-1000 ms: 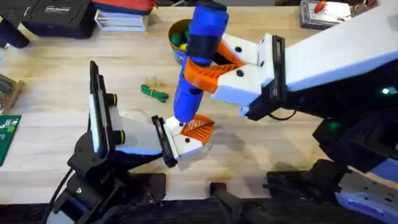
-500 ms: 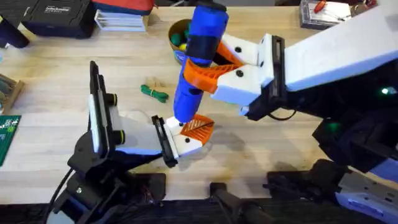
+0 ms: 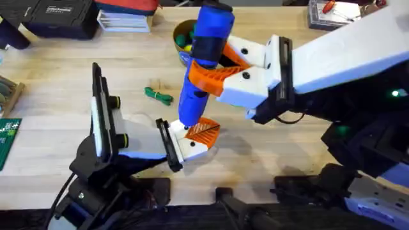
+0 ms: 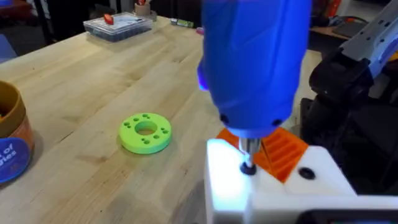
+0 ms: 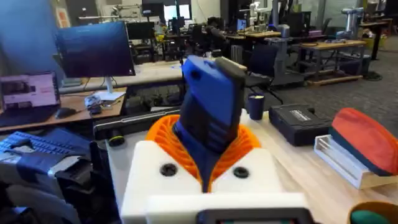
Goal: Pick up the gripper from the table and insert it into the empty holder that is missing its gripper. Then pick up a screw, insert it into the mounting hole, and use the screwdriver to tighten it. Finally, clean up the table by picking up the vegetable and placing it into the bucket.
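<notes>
The screwdriver is clamped mid-barrel between the right gripper fingers, bit seated in the mounted gripper. Rigid, smooth, probably slippery; a firm mid-body hold is judged best. Left fingers: closed.

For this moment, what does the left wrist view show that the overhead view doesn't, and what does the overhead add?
Left wrist alone: the screwdriver's metal bit set into a hole in the white block, and a lime-green disc on the table. Overhead alone: the vegetable lying on the wood, the right gripper clamped around the tool, and a green circuit board at the table's edge. Both: the blue screwdriver, the gripper with its orange ribbed tip, and the bucket.
</notes>
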